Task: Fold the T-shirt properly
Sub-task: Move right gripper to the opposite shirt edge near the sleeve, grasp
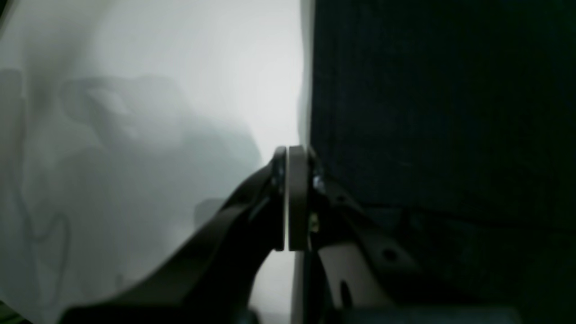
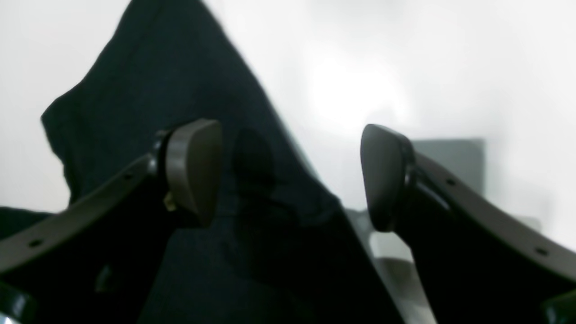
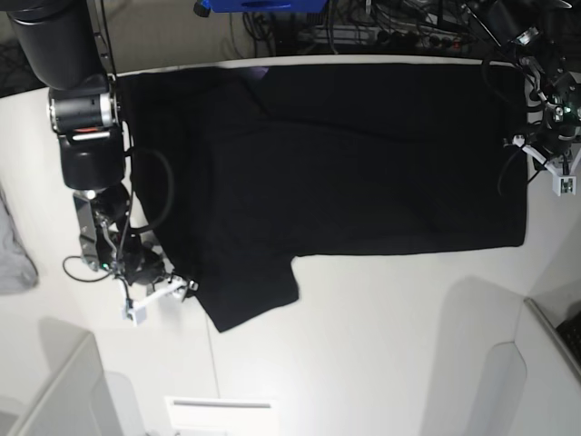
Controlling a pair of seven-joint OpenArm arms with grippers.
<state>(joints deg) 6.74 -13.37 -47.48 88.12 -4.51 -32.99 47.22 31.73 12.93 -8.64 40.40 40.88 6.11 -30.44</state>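
Note:
The black T-shirt (image 3: 363, 154) lies spread flat across the white table (image 3: 381, 345), with one short sleeve (image 3: 250, 291) pointing toward the front left. No print or tag shows. My right gripper (image 3: 172, 292) is at that sleeve's outer edge. In the right wrist view it (image 2: 290, 175) is open, with the sleeve cloth (image 2: 157, 90) lying under and between its fingers. My left gripper (image 3: 543, 162) is at the shirt's right edge. In the left wrist view its pads (image 1: 297, 198) are pressed together right beside the black cloth (image 1: 450, 112), on the white table side.
A light grey cloth (image 3: 14, 254) lies at the table's left edge. Cables (image 3: 408, 27) and a blue object (image 3: 259, 4) sit behind the table. White bins stand at the front left (image 3: 54, 391) and front right (image 3: 545, 363).

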